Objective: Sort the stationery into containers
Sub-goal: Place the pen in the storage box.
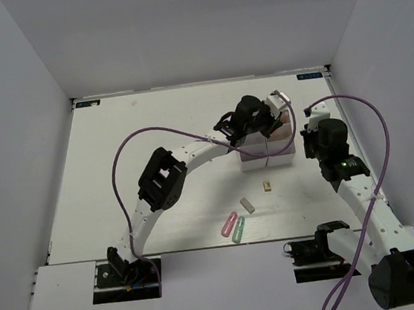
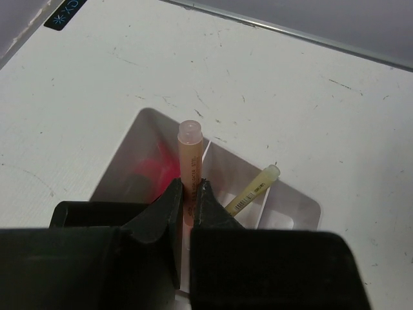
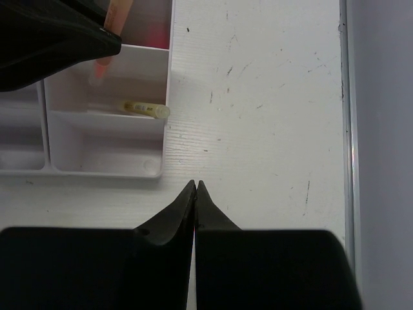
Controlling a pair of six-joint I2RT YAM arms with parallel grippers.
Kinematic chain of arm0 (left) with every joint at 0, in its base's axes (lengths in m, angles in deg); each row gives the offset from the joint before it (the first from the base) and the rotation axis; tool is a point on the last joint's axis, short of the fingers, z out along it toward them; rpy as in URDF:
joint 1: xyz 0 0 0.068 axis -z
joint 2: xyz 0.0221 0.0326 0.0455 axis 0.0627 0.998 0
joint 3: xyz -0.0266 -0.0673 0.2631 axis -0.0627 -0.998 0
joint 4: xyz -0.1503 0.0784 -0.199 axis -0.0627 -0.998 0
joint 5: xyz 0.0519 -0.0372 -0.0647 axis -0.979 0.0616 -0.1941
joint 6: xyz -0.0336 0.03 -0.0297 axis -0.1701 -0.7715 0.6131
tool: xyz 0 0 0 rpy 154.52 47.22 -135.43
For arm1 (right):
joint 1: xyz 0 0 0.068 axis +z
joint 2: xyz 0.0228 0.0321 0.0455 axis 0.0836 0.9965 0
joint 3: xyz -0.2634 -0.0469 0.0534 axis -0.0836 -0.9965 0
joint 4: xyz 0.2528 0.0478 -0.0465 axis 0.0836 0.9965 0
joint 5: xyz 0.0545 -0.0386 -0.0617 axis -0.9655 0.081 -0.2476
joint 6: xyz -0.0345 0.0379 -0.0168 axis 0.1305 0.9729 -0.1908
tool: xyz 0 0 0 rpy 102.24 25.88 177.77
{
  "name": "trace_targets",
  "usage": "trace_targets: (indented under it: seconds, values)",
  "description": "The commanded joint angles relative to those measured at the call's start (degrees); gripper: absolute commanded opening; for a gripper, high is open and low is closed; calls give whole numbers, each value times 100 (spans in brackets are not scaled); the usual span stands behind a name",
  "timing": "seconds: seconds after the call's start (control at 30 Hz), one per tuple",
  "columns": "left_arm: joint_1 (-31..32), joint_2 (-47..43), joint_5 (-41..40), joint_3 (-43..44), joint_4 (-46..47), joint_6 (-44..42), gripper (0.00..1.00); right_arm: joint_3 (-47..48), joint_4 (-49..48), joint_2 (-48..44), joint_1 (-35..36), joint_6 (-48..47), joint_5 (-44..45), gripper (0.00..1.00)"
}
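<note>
Inside grip of left hand (image 2: 187, 194), orange-pink pen (image 2: 191, 152).

Light was even & diffuse, from overhead. Table (image 1: 152, 131) looked bright, nearly washed out, w/ soft shadows under arms (image 1: 165, 178). Left gripper (image 2: 188, 194) & right gripper (image 3: 195, 187) were dark, slightly out of focus. Pink glow inside tray (image 2: 119, 168).
</note>
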Motion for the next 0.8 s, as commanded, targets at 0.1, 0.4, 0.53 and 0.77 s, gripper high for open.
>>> trace_targets:
  seconds: [0.1, 0.4, 0.53, 0.77]
  values:
    - [6, -189, -252, 122, 43, -69, 32, -20, -285, -90, 5, 70, 112, 0]
    - [59, -391, -296, 157, -45, -77, 57, -29, -259, -99, 5, 61, 77, 0]
    - [225, -732, -279, 34, 42, -139, 57, 6, -242, -161, -30, -18, 86, 0]
    - [883, -1516, -427, -230, -53, -735, 43, 313, 180, -266, -4, -527, -107, 0]
